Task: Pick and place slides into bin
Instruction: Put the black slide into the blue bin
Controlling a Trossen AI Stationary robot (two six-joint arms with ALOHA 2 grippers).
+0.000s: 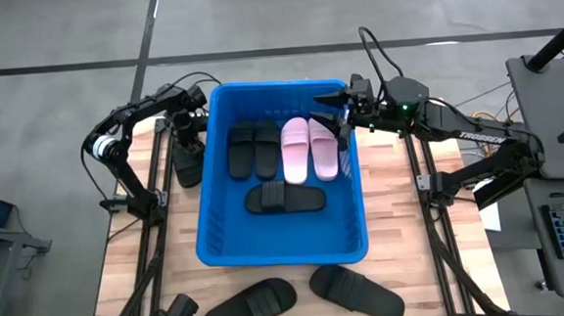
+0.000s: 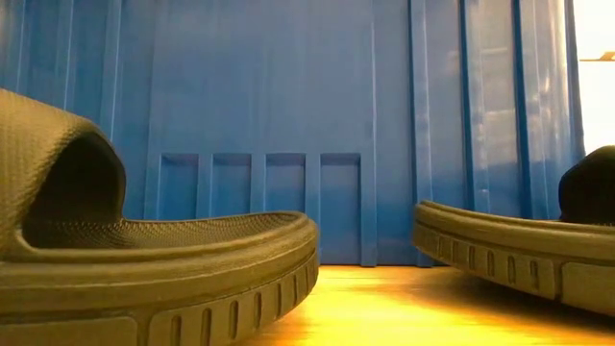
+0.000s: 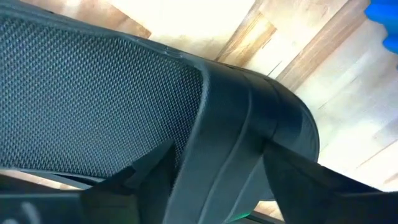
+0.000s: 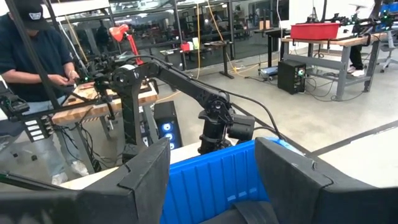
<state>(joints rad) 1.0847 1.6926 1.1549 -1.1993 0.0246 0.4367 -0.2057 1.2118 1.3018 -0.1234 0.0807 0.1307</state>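
Nearest the table's front edge, two matte black rubber slides lie on the pale wooden table (image 1: 406, 258), one (image 1: 251, 305) left of the other (image 1: 357, 291), apart from each other and just outside the near wall of the large bright blue rectangular plastic bin (image 1: 279, 244). In the low view these two sit either side of a bare strip of wood, with the bin's ribbed wall (image 2: 336, 125) close behind.

Inside the bin, one black slide (image 1: 284, 198) lies crosswise on the floor, with open blue floor between it and the near wall. Beyond it stands a row of four: two black slides (image 1: 253, 149) side by side, then two pale pink slides (image 1: 310, 147) close to the right wall.

The right gripper (image 1: 331, 114) hangs over the bin's far right corner, above the pink pair, its fingers (image 4: 146, 171) about half open and holding nothing.

The left gripper (image 1: 186, 134) is down outside the bin's left wall, on another black slide (image 1: 185, 166) lying on the narrow strip of table there; its fingers are still about half open and closing.
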